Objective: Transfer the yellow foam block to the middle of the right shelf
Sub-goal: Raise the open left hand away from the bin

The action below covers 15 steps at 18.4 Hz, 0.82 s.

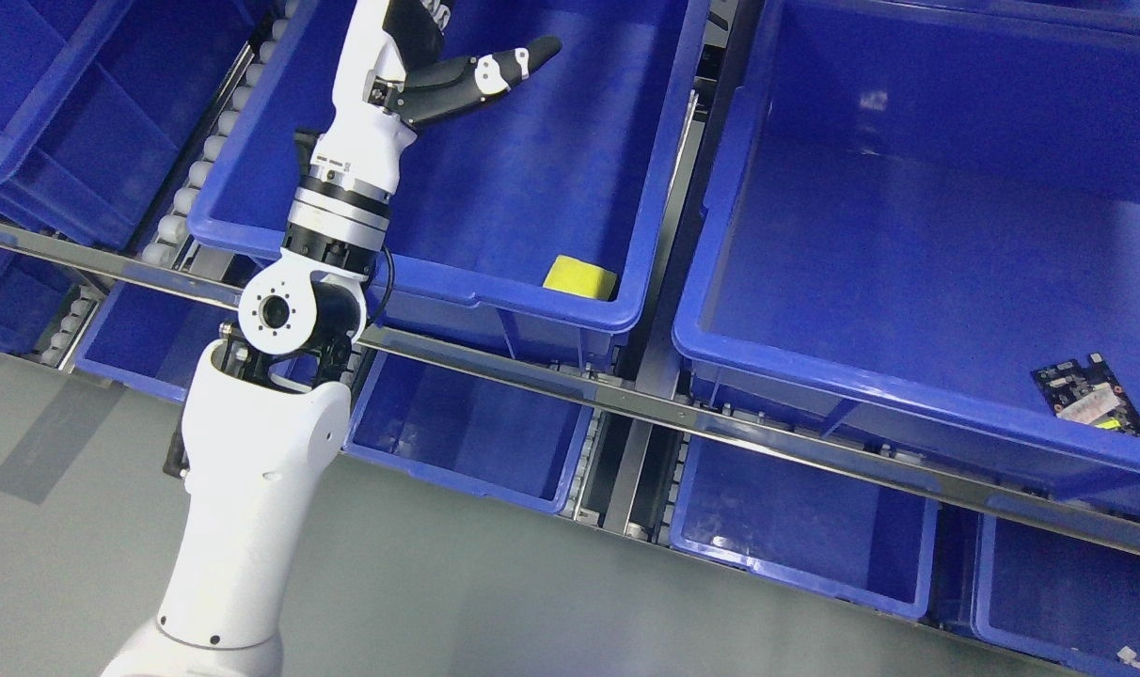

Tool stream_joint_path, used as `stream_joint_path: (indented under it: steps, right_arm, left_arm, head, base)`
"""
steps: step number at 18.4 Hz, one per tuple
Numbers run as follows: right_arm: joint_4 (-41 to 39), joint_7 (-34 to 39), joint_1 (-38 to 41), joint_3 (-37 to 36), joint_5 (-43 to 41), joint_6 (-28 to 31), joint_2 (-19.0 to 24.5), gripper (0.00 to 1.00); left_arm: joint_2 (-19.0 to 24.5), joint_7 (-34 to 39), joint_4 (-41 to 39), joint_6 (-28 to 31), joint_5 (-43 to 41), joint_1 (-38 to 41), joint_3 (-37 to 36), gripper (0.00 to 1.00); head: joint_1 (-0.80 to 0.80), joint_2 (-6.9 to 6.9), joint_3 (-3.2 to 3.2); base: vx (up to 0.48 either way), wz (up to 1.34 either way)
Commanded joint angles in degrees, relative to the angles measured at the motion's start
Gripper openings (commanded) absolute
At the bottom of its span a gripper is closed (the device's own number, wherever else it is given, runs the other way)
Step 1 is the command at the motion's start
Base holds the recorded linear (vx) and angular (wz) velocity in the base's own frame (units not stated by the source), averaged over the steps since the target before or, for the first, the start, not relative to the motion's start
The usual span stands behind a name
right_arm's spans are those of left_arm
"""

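A yellow foam block [579, 276] lies in the near right corner of the middle blue bin [495, 296] on the upper shelf level. My left arm rises from the lower left and reaches into that bin. Its hand [467, 75] hangs high over the bin's far part, well up and to the left of the block, with the fingers stretched out and holding nothing. The top of the hand is cut off by the picture's edge. The large blue bin [909, 395] to the right holds a dark circuit board [1092, 395] in its near right corner.
A metal rail [626, 400] runs across the front of the shelf. Below it sit several smaller blue bins [796, 569]. More blue bins [53, 113] stand at the upper left beside a roller track [203, 155]. Grey floor lies at the lower left.
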Motion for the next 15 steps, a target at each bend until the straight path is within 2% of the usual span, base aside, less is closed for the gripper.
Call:
stream_joint_path:
  steps: [1,15]
  right_arm:
    - [-1.0,0.0,0.1,0.0,0.2,0.0,-1.0,1.0]
    - [-1.0,0.0,0.1,0.0,0.2,0.0,-1.0,1.0]
  left_arm:
    - [-1.6,0.1,-3.9,2.5,0.0,1.0,2.0,1.0]
    - [-1.6,0.0,-3.9,2.5,0.0,0.2,2.0,1.0]
  head:
    - [0.0,0.0,0.0]
    - [0.0,0.0,0.0]
  base:
    - [0.0,0.0]
    - [0.0,0.0]
